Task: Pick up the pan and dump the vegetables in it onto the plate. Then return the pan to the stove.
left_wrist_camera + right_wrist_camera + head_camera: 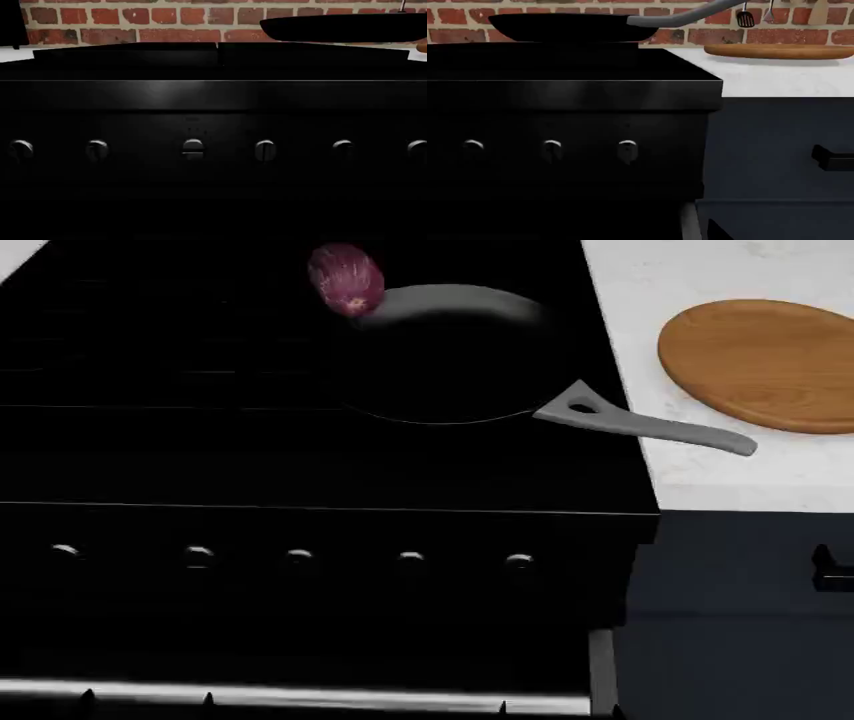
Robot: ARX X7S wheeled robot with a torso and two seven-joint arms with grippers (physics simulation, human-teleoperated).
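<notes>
The black pan point(447, 355) sits on the stove point(267, 460) at its back right, its grey handle point(661, 430) reaching right over the white counter. The purple eggplant point(346, 280) lies at the pan's far left rim. The wooden plate point(763, 365) lies on the counter to the right of the stove. The left wrist view shows the stove front point(200, 95) and the pan point(347, 27) from low down. The right wrist view shows the pan point(570, 27) and the plate point(780, 51). The eggplant is hidden in both wrist views. The tips of both grippers show at the bottom edge of the head view.
A row of silver knobs point(298, 558) runs along the stove front, above the oven door bar point(294, 697). A dark cabinet with a drawer pull point(830, 570) stands right of the stove. A brick wall point(707, 35) with hanging utensils point(746, 19) lies behind.
</notes>
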